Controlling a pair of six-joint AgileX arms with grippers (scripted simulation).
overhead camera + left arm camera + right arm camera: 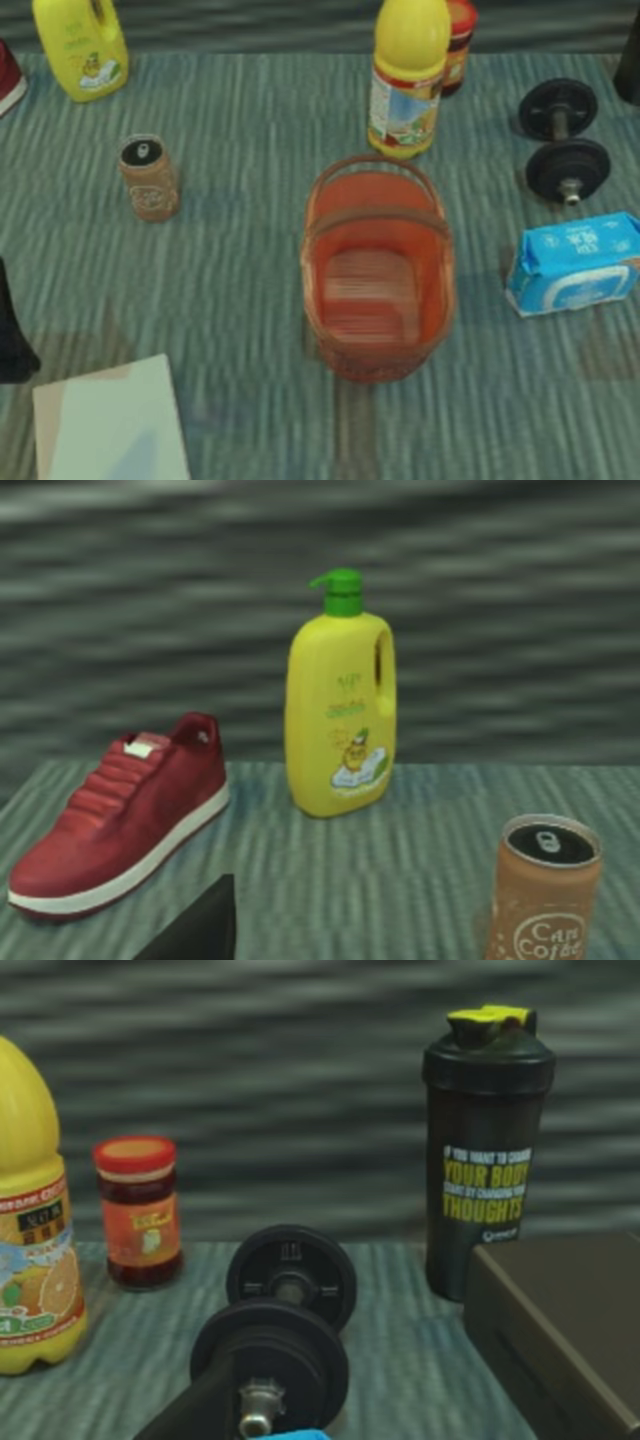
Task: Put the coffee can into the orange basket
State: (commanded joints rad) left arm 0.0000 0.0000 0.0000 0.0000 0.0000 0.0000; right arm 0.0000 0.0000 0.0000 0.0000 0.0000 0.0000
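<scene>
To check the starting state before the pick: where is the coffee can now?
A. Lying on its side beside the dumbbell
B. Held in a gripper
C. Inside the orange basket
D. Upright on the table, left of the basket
D: the coffee can stands upright on the table, apart from the empty orange basket to its right; no gripper touches it.

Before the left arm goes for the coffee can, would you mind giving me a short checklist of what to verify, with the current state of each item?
1. Coffee can upright on the table, left of the basket: ok.
2. Space around the can free of neighbours: ok; the yellow pump bottle stands well behind it.
3. Orange basket empty inside: ok.
4. Basket handles arch across the opening, so the drop needs care: not ok.
5. Juice bottle close behind the basket, a knock risk: not ok.
6. Jaws open: cannot tell.
</scene>
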